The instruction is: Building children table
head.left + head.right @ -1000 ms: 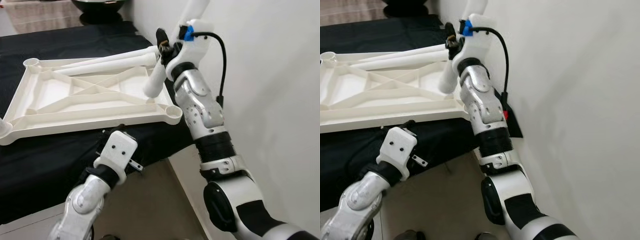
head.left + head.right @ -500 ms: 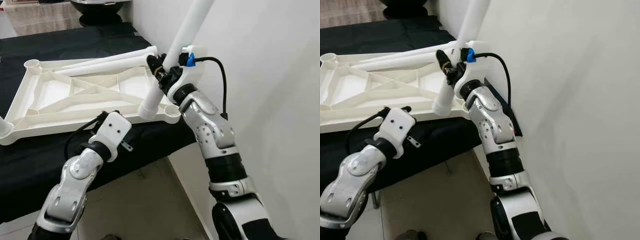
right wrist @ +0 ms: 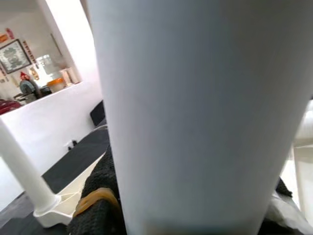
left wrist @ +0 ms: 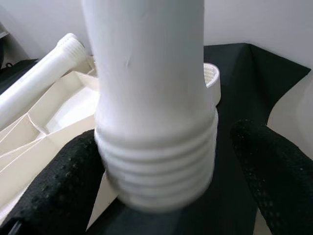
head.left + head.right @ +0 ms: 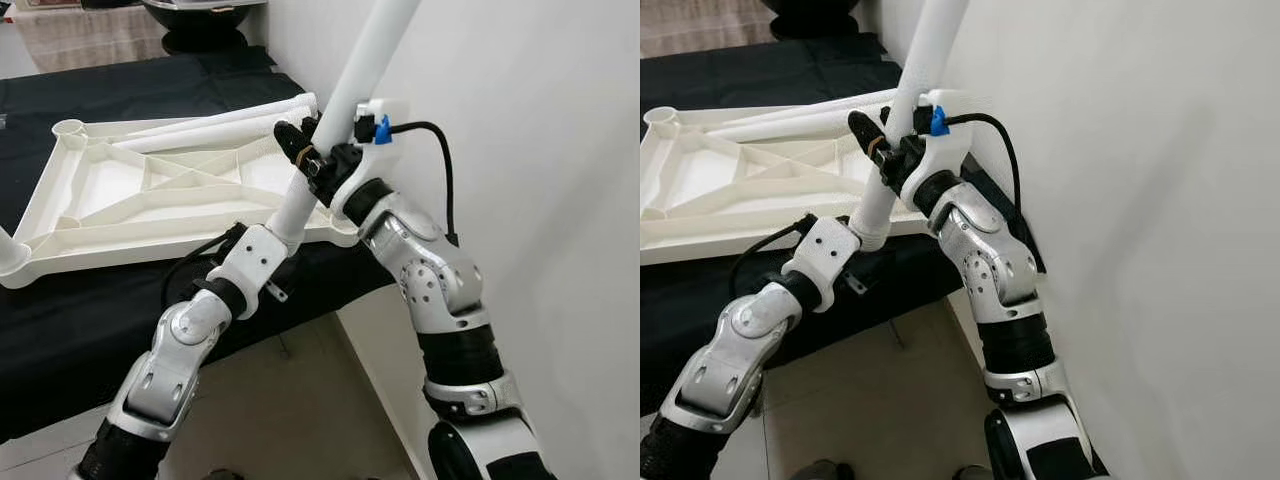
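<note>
Tabletop (image 5: 150,195), white plastic, ribbed underside up, lying on a black-covered surface (image 5: 60,320); we note a round socket at each visible corner. Two loose white legs (image 5: 215,125) lie side by side along its far edge.

Left eye view: we record a third table leg (image 5: 345,100), long and white, tilted steeply, its upper end out of frame and its lower end down at the tabletop's near right corner. The right gripper (image 5: 300,150) clasps it partway up, black fingers closed around the tube. The left gripper (image 5: 262,235) is raised to the leg's lower end, just at the table edge; its white wrist block covers the fingers here.

Right eye view: same arrangement. We see the leg (image 5: 910,95) running from the top of frame down to the left wrist block (image 5: 830,255), with a pale wall (image 5: 1140,200) close on the right.

Left wrist view: threaded end of the leg (image 4: 156,156), ribbed, sits between two black fingers (image 4: 54,196), which stand spread wide; one touches the thread, the other stands clear. The corner socket (image 4: 211,78) lies just behind.

Right wrist view: leg (image 3: 195,112) very close, black finger (image 3: 100,196) pressed against it. We also note a leg already fitted upright (image 3: 24,171) at the near left corner.
</note>
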You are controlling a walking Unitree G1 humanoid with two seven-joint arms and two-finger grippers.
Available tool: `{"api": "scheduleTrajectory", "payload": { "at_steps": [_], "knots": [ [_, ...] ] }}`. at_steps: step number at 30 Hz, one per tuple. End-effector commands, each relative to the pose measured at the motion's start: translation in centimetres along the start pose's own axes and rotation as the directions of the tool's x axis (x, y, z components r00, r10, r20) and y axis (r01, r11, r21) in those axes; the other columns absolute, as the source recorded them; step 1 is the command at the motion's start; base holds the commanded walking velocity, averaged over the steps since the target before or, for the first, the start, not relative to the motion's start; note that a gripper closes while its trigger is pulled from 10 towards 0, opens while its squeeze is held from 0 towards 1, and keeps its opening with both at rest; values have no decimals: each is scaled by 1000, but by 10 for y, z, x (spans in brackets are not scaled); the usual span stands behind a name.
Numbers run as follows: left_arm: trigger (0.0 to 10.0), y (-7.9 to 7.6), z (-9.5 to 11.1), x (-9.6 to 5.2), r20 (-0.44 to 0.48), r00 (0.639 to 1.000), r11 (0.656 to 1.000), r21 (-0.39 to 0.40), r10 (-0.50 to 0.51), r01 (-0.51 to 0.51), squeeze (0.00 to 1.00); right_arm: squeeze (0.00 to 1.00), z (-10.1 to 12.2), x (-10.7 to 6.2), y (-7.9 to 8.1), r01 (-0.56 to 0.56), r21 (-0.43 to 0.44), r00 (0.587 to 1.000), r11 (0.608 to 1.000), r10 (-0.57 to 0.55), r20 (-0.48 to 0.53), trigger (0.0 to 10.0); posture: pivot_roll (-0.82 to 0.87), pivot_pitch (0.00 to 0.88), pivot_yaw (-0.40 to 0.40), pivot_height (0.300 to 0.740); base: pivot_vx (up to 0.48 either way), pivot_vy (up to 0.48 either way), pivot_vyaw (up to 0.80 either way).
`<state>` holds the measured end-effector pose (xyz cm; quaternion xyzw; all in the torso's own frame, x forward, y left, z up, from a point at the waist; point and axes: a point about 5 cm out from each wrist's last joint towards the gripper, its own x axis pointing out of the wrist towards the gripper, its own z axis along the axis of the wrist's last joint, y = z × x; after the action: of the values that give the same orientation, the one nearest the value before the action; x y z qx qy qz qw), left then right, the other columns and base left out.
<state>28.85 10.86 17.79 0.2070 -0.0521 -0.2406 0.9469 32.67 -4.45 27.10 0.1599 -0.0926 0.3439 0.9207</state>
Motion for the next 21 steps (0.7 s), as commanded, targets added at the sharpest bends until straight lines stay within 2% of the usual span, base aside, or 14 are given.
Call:
{"api": "scheduleTrajectory", "payload": {
  "at_steps": [1, 11, 12, 13, 21],
  "knots": [
    [10000, -5, 2, 2, 20, 999, 1000, 5, -28, 28, 0, 0, -1, -2, 5, -32, 5, 999, 999, 33, -11, 10000, 16, 93, -61, 740, 0, 0, 0],
    [10000, -7, -1, 3, 21, 999, 999, 17, -37, 36, 0, 0, -2, -5, 12, -58, 28, 998, 998, 59, -18, 10000, 13, 87, -57, 740, 0, 0, 0],
    [6392, -8, -3, 3, 22, 999, 999, 20, -36, 36, 0, 0, -1, -6, 13, -63, 28, 998, 998, 64, -20, 10000, 10, 86, -56, 740, 0, 0, 0],
    [0, -9, -3, 4, 29, 999, 999, 24, -38, 38, 0, 0, -1, -6, 13, -64, 29, 998, 998, 65, -20, 10000, 8, 79, -56, 740, 0, 0, 0],
    [0, -15, -5, 5, 31, 999, 998, 37, -43, 41, 0, 0, 0, -8, 10, -54, 18, 998, 998, 54, -18, 10000, 3, 66, -50, 740, 0, 0, 0]
  ]
}}
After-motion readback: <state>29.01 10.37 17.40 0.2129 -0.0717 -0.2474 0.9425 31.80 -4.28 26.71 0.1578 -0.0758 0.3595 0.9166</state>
